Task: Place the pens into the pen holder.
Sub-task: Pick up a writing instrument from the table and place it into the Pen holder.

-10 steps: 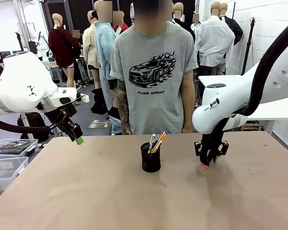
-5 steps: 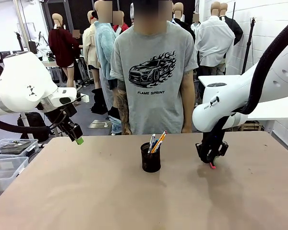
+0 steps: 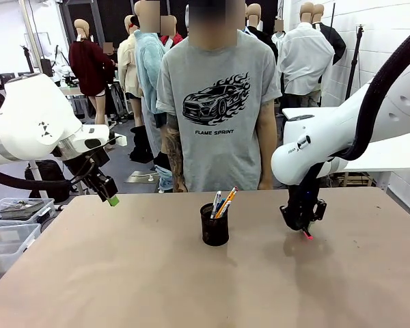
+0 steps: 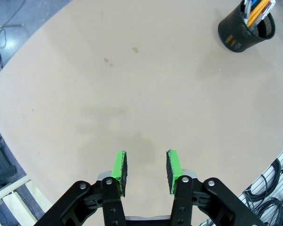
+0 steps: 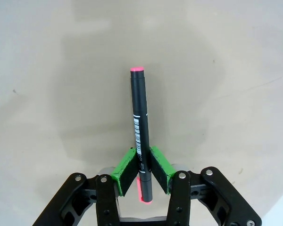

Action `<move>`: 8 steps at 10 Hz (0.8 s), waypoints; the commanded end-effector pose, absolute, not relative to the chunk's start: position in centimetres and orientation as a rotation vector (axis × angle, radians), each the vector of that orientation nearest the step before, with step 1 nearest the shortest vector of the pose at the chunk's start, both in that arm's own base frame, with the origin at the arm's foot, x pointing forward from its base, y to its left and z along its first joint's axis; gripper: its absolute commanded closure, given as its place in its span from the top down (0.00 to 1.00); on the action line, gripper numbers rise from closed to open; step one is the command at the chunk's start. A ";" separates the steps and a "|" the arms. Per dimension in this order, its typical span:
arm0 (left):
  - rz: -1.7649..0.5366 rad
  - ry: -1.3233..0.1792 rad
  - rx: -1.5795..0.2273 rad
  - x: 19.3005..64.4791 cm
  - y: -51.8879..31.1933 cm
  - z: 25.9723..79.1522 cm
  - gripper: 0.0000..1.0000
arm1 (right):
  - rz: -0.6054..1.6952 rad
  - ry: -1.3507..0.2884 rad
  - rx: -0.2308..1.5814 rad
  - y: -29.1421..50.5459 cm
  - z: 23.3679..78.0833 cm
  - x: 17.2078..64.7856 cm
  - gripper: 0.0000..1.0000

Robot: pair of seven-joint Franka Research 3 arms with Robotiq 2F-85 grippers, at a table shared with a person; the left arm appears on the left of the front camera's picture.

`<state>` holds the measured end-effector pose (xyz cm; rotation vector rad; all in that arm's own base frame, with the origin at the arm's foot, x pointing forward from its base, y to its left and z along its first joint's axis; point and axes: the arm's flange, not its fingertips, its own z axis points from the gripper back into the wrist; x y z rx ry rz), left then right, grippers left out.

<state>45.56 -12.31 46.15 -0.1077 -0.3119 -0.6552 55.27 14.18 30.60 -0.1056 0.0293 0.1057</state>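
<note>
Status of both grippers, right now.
Left gripper: open, nothing between its pads.
Right gripper: shut on the dark pen with the pink tip.

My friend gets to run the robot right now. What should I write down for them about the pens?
Left end effector: open, empty, up above the left side of the table.
Right end effector: shut on the dark pen, pink tip down, low near the table, to the right of the pen holder.
Done: the other pens already stand in the pen holder.
Left: carry the dark pen over to the pen holder and drop it in.
</note>
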 end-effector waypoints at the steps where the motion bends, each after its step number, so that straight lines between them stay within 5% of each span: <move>1: -0.680 -0.318 -0.108 45.7 -12.0 46.1 0.46 | 0.148 -0.005 -0.103 14.4 30.7 54.7 0.00; 2: -0.680 -0.318 -0.108 45.7 -12.0 46.1 0.46 | 0.150 -0.014 -0.104 14.4 30.6 54.5 0.00; 3: -0.680 -0.318 -0.108 45.7 -12.0 46.1 0.46 | 0.149 -0.007 -0.107 14.4 30.3 54.4 0.16; 8: -0.680 -0.318 -0.108 45.7 -12.0 46.1 0.46 | 0.177 0.002 -0.104 14.5 29.9 54.5 0.16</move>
